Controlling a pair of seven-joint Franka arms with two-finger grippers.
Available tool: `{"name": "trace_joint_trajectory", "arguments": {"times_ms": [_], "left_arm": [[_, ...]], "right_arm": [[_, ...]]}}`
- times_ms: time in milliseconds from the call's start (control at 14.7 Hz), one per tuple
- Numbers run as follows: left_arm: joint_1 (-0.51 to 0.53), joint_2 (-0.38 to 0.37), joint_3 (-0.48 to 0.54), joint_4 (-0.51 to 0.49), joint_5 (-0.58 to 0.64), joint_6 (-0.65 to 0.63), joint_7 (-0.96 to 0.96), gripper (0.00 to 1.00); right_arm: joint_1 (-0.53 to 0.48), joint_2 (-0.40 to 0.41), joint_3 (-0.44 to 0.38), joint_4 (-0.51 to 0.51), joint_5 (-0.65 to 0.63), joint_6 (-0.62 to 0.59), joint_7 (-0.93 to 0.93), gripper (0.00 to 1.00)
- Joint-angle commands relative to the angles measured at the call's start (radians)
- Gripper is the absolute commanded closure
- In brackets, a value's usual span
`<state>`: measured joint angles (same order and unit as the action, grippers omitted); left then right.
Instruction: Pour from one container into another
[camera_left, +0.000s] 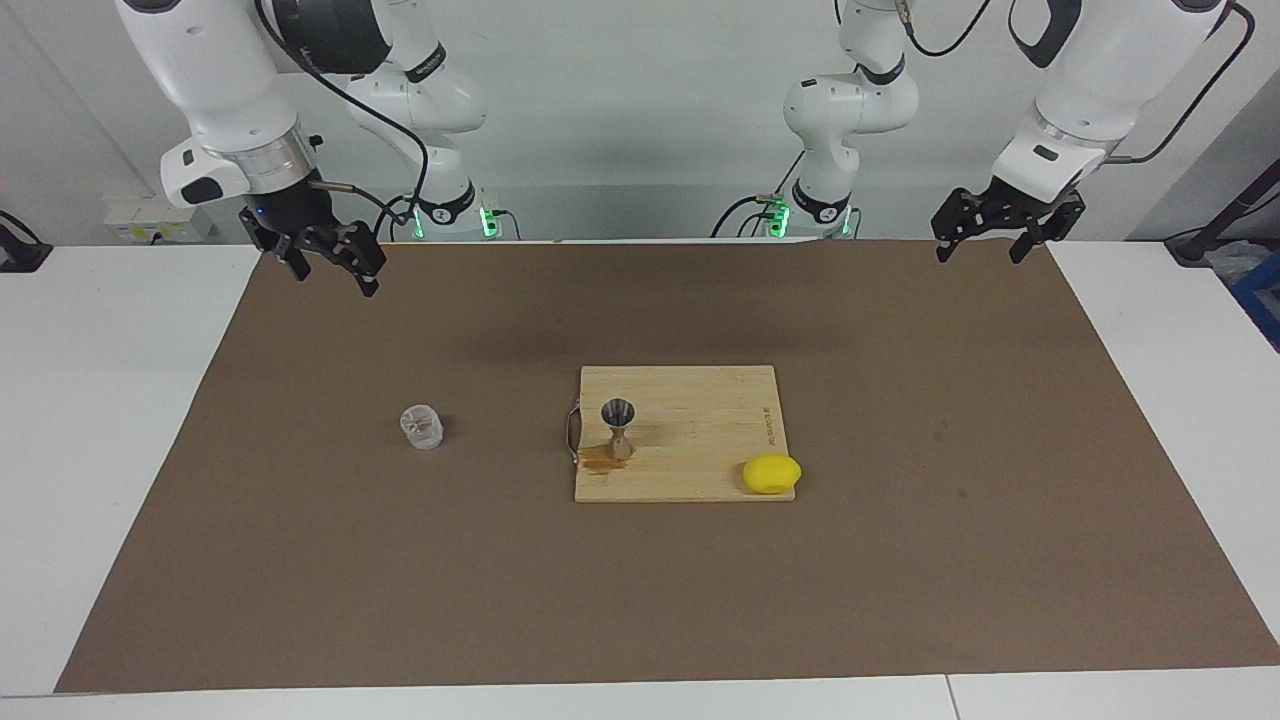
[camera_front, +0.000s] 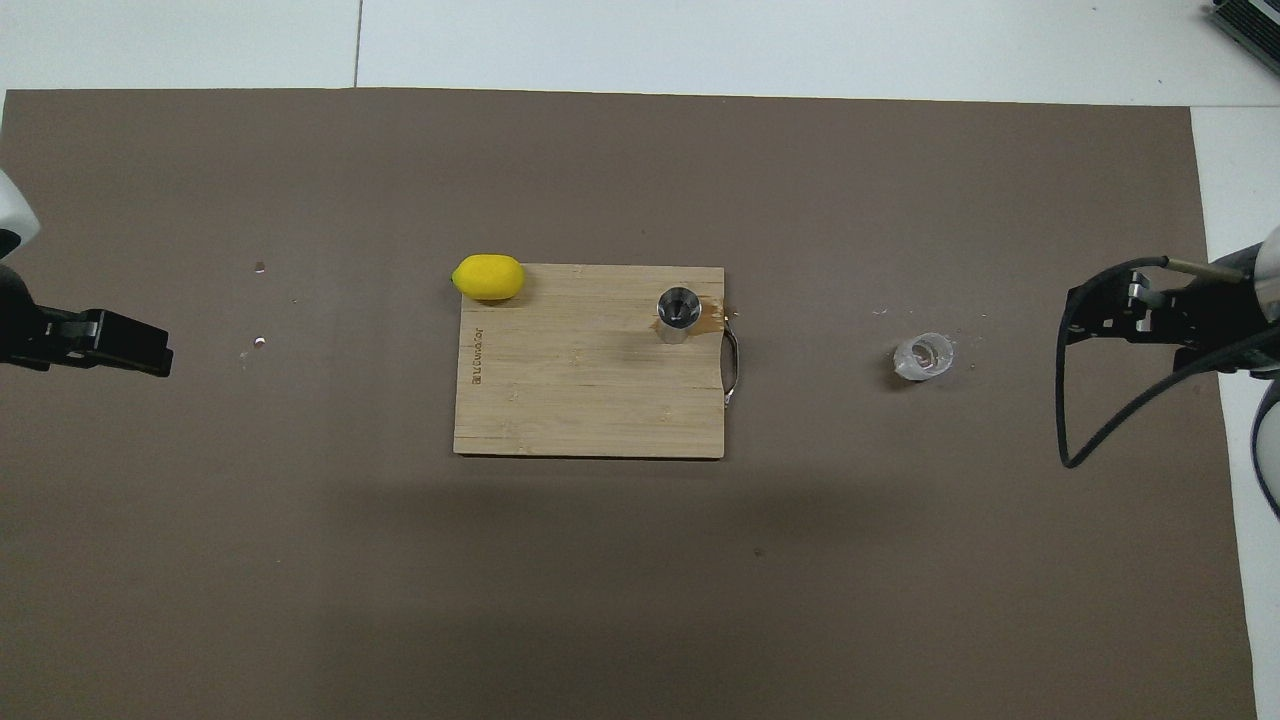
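Observation:
The clear ribbed cup (camera_left: 422, 427) stands upright on the brown mat, beside the cutting board toward the right arm's end; it also shows in the overhead view (camera_front: 924, 357). The silver hourglass jigger (camera_left: 617, 428) stands upright on the wooden board (camera_left: 700, 420) near its handle end, seen from above in the overhead view (camera_front: 679, 314). My right gripper (camera_left: 332, 272) is open and empty, raised over the mat's edge at the right arm's end. My left gripper (camera_left: 982, 252) is open and empty, raised over the mat's edge at the left arm's end.
A yellow lemon (camera_left: 771, 473) lies at the board's corner farthest from the robots, toward the left arm's end. A brown wet stain (camera_left: 597, 458) marks the board beside the jigger. A metal handle (camera_left: 571, 432) sits on the board's edge facing the cup.

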<state>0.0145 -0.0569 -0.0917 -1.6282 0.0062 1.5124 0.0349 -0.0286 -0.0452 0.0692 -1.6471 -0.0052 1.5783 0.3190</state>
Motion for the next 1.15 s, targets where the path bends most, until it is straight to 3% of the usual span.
{"name": "trace_joint_trajectory", "arguments": {"times_ms": [0, 1086], "left_arm": [[0.016, -0.034, -0.008, -0.038, -0.012, 0.014, 0.010, 0.00], [0.016, -0.034, -0.010, -0.041, -0.012, 0.040, 0.011, 0.00]], "right_arm": [[0.001, 0.025, 0.006, 0.030, -0.024, -0.021, -0.069, 0.01], [0.010, 0.024, 0.007, -0.011, -0.009, -0.024, -0.113, 0.02]]}}
